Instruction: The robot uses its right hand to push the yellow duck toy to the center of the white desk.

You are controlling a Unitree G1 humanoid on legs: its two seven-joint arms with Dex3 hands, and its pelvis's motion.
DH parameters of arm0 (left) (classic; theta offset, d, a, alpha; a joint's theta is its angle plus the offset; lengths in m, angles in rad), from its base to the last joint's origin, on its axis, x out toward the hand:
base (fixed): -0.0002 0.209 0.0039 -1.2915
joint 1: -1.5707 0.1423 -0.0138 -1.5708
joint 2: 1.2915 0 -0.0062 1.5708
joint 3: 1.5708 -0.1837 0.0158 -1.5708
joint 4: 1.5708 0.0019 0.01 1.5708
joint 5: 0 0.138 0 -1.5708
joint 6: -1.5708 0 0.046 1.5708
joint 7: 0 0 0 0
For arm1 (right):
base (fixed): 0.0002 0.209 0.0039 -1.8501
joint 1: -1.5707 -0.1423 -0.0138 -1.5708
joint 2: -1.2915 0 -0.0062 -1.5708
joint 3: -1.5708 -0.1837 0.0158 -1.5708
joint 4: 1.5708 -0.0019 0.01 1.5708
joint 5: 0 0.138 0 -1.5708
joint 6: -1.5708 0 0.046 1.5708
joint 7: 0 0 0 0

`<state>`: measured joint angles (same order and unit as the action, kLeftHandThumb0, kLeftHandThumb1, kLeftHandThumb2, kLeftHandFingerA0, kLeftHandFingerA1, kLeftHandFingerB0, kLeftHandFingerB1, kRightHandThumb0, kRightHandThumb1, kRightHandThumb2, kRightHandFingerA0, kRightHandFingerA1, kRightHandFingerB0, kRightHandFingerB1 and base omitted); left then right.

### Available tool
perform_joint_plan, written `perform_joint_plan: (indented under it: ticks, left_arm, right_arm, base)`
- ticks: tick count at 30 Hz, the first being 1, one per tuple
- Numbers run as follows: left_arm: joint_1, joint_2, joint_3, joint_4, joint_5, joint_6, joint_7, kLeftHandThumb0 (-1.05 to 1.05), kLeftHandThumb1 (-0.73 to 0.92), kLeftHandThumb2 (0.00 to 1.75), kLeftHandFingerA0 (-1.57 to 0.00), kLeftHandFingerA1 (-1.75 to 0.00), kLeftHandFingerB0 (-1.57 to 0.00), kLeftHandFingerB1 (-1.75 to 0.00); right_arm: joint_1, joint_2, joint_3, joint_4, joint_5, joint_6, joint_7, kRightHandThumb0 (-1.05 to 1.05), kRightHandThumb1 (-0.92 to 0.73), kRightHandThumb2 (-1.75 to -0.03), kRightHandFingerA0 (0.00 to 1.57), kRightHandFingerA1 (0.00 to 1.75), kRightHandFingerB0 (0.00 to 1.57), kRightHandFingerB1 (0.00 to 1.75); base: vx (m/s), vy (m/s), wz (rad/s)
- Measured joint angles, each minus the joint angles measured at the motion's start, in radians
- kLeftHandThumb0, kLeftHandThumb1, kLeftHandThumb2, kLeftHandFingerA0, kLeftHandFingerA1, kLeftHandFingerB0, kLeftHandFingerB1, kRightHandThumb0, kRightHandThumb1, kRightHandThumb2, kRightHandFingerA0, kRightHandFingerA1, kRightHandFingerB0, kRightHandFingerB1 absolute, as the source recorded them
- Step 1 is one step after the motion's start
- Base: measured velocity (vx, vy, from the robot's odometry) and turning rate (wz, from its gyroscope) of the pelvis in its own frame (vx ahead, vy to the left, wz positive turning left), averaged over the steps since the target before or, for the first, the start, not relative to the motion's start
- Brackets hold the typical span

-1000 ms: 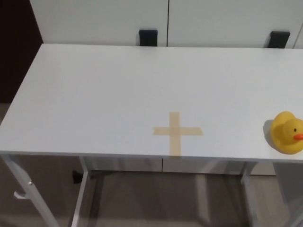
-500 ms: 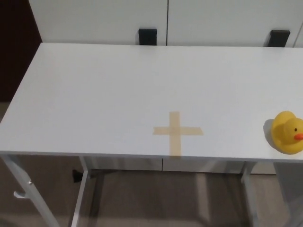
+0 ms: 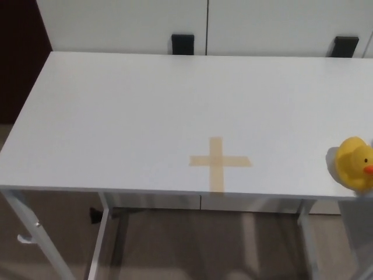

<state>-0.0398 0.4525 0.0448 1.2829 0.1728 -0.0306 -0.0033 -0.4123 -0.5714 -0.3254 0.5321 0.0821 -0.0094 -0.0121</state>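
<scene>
Neither hand of the robot appears in the head view, so the set of their fingers cannot be told. Yellow duck toy (image 3: 355, 163) sits upright near the front right corner of the white desk (image 3: 128, 116), orange beak toward the right edge, well apart from the tan tape cross (image 3: 220, 161) near the front edge.

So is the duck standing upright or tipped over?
Upright: the duck sits on its base on the desk, head on top, orange beak pointing sideways.
</scene>
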Motion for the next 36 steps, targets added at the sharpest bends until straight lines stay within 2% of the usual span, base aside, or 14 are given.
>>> perform_joint_plan:
  ticks: [1,2,7,8,9,12,13,14,15,19,23,24,32,36]
  left_arm:
    - [0.002,0.001,0.002,0.001,0.000,0.000,0.000,-0.26,0.67,0.59,-0.69,-0.67,-0.83,-0.52]
    - [0.002,0.001,0.003,0.001,0.000,0.000,0.000,-0.25,0.67,0.61,-0.69,-0.66,-0.84,-0.53]
    - [0.002,0.003,0.007,-0.006,0.000,0.000,-0.001,-0.23,0.70,0.63,-0.73,-0.74,-0.82,-0.53]
    - [0.002,0.003,0.007,-0.008,0.000,0.000,-0.001,-0.25,0.69,0.62,-0.73,-0.75,-0.83,-0.54]
    - [0.002,0.003,0.007,-0.009,0.000,0.000,-0.001,-0.26,0.70,0.60,-0.74,-0.76,-0.84,-0.53]
    - [0.005,0.004,0.006,-0.009,0.001,0.000,-0.001,-0.23,0.66,0.62,-0.77,-0.89,-0.86,-0.57]
    - [0.006,0.004,0.006,-0.008,0.001,0.000,-0.001,-0.20,0.68,0.66,-0.77,-0.78,-0.82,-0.56]
    - [0.006,0.003,0.005,-0.008,0.001,0.000,-0.001,-0.20,0.68,0.66,-0.77,-0.78,-0.82,-0.56]
    - [0.006,0.003,0.006,-0.008,0.001,0.000,-0.001,-0.20,0.68,0.65,-0.76,-0.69,-0.79,-0.55]
    - [0.006,0.003,0.004,-0.006,0.001,0.000,-0.001,-0.20,0.66,0.64,-0.77,-0.83,-0.84,-0.56]
    - [0.001,-0.004,-0.008,-0.003,0.004,0.000,-0.001,-0.22,0.67,0.60,-0.80,-0.63,-0.79,-0.53]
    - [-0.001,-0.006,-0.009,-0.004,0.004,0.000,-0.001,-0.23,0.67,0.59,-0.79,-0.80,-0.82,-0.53]
    - [-0.015,-0.017,-0.017,-0.001,0.004,0.000,-0.001,-0.22,0.67,0.62,-0.77,-0.88,-0.81,-0.56]
    - [-0.014,-0.018,-0.022,0.000,0.005,0.000,-0.001,-0.20,0.68,0.70,-0.77,-0.71,-0.79,-0.55]
  right_arm:
    - [-0.012,0.011,0.013,0.012,0.000,0.002,0.006,-0.76,-0.71,-1.08,0.02,0.41,0.10,0.38]
    - [-0.019,0.019,0.021,0.019,0.000,0.002,0.011,-0.36,-0.52,-1.11,0.01,0.51,0.00,0.49]
    - [-0.044,0.073,0.088,0.071,-0.011,0.003,0.032,-0.37,-0.52,-1.11,0.01,0.51,0.00,0.49]
    - [-0.047,0.084,0.096,0.081,-0.013,0.003,0.033,-0.80,-0.92,-0.70,0.17,0.39,0.15,0.32]
    - [-0.048,0.096,0.107,0.092,-0.016,0.003,0.036,-0.37,-0.52,-1.12,0.00,0.51,0.00,0.49]
    - [-0.055,0.112,0.124,0.104,-0.022,0.003,0.037,-0.86,-0.79,-1.12,0.04,0.46,0.07,0.40]
    - [-0.056,0.128,0.135,0.112,-0.027,0.003,0.038,-0.35,-0.55,-1.13,0.00,0.51,0.00,0.48]
    - [-0.056,0.141,0.146,0.117,-0.030,0.003,0.039,-0.35,-0.55,-1.13,0.00,0.51,0.00,0.48]
    - [-0.056,0.147,0.152,0.120,-0.032,0.003,0.040,-0.75,-0.92,-0.70,0.17,0.38,0.15,0.31]
    - [-0.058,0.164,0.171,0.147,-0.045,0.002,0.039,-0.73,-0.92,-0.72,0.22,0.41,0.19,0.33]
    - [-0.061,0.172,0.204,0.226,-0.071,-0.010,0.034,-0.75,-0.92,-0.72,0.25,0.43,0.19,0.35]
    - [-0.062,0.173,0.208,0.239,-0.074,-0.014,0.034,-0.76,-0.92,-0.72,0.26,0.41,0.20,0.34]
    - [-0.074,0.192,0.223,0.334,-0.093,-0.047,0.022,-0.83,-0.82,-0.84,0.36,0.55,0.29,0.45]
    - [-0.073,0.212,0.221,0.351,-0.094,-0.075,0.011,-0.77,-0.92,-0.74,0.39,0.47,0.28,0.38]
  base:
    - [0.00,0.000,0.00]
    - [0.00,0.000,0.00]
    - [0.00,0.000,0.00]
    - [0.00,0.000,0.00]
    - [0.00,0.000,0.00]
    - [0.00,0.000,0.00]
    - [0.00,0.000,0.00]
    - [0.00,0.000,0.00]
    - [0.00,0.000,0.00]
    - [0.00,0.000,0.00]
    - [0.00,0.000,0.00]
    - [0.00,0.000,0.00]
    - [0.00,0.000,0.00]
    - [0.00,0.000,0.00]
